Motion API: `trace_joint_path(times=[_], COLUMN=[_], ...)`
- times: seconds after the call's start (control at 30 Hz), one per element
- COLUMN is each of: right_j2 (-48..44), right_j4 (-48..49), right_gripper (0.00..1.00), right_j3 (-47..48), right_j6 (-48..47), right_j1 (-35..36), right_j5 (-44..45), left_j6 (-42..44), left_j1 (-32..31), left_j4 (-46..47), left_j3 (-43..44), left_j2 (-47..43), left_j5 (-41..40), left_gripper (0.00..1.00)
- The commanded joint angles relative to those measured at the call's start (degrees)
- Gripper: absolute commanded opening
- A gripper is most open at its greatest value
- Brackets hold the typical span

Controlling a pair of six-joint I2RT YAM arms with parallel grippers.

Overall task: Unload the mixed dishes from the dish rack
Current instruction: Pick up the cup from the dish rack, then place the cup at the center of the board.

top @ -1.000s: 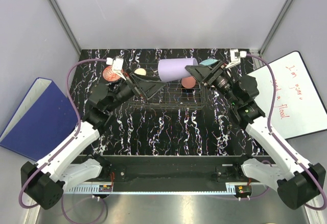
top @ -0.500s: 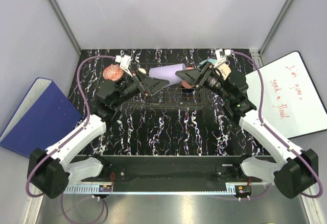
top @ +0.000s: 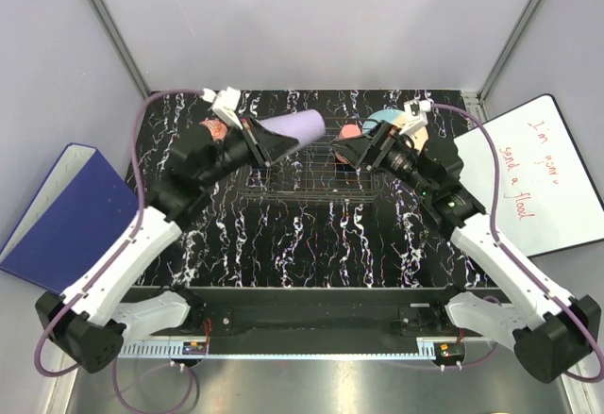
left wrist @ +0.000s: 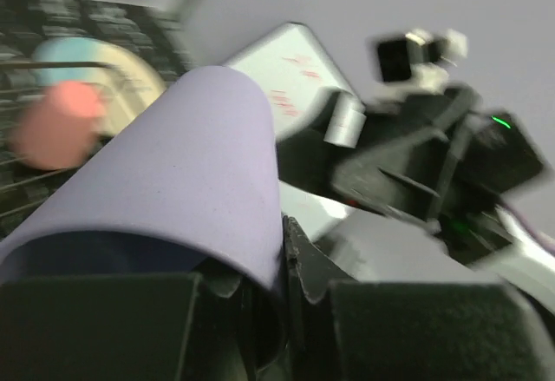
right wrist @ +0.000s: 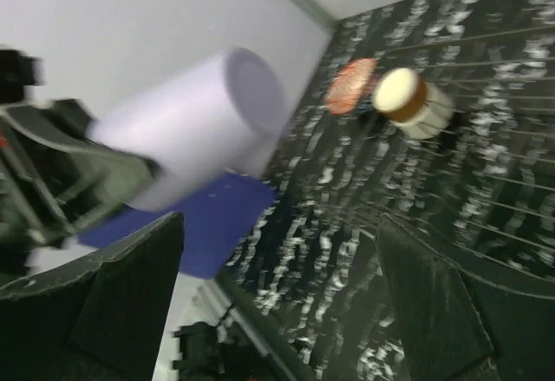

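My left gripper (top: 271,144) is shut on the rim wall of the lavender cup (top: 294,128), which it holds on its side in the air over the left end of the dish rack (top: 311,180). In the left wrist view the lavender cup (left wrist: 173,164) fills the middle, its wall pinched at my left gripper (left wrist: 282,255). My right gripper (top: 354,155) stands open and holds nothing, just right of the cup. The salmon-pink cup (top: 349,132) and the light-blue-and-cream plate (top: 382,116) sit at the rack's right end. The red-orange bowl (right wrist: 349,86) and the whitish cup (right wrist: 408,99) lie at the rack's left end.
A blue binder (top: 61,216) leans at the left wall. A whiteboard (top: 533,173) with red writing lies at the right. The black marbled tabletop (top: 311,244) stretches in front of the rack.
The lavender cup passed from my right gripper to my left. The left shut on its rim and carried it a little left; the right opened and drew back.
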Motion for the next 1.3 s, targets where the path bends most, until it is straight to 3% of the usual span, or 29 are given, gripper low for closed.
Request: trace_joint_path(times=[0.0,0.1,0.2,0.33,0.5,0.67,0.9,1.27], right_j2=[-7.26,-10.78,-13.42,-15.88,-19.04,-22.39,-23.97,-20.72], right_j4=[-14.77,-18.56,-20.15,-20.41,-21.91,-22.08,-23.05,-21.38], right_gripper=[0.99,1.00,1.00,1.00,1.00,0.99,0.99,0.99], right_j3=[1.74,-0.01,-2.47,-5.11,-6.78,-10.39,-12.50,-12.85], right_j6=[-8.92,-9.98,-10.51,-10.77,-11.65,-10.86,-10.33,-9.72], right_j1=[0.27,0.27,0.27,0.27,0.27,0.27,0.27,0.27], right_j5=[13.76,20.00,23.44,23.98,23.54,22.84,23.36,22.48], left_j6=[11.80,11.63,11.72,8.38,6.18,6.00,6.62,9.43], left_j1=[0.39,1.35,5.55,14.00,22.00,24.03,27.28,31.33], left_j4=[-38.43,-49.35,-53.76,-58.34,-56.58,-54.91,-53.33,-52.45], left_j3=[17.51,20.98,20.90,21.87,20.81,23.18,26.17,27.23], left_j2=[-0.33,-0.50,-0.33,5.03,12.67,25.13,35.51,43.35], left_j5=[-33.58,-48.74,-53.27,-47.68,-40.21,-37.03,-33.88,-31.50], left_gripper=[0.00,0.00,0.00,0.00,0.00,0.00,0.00,0.00])
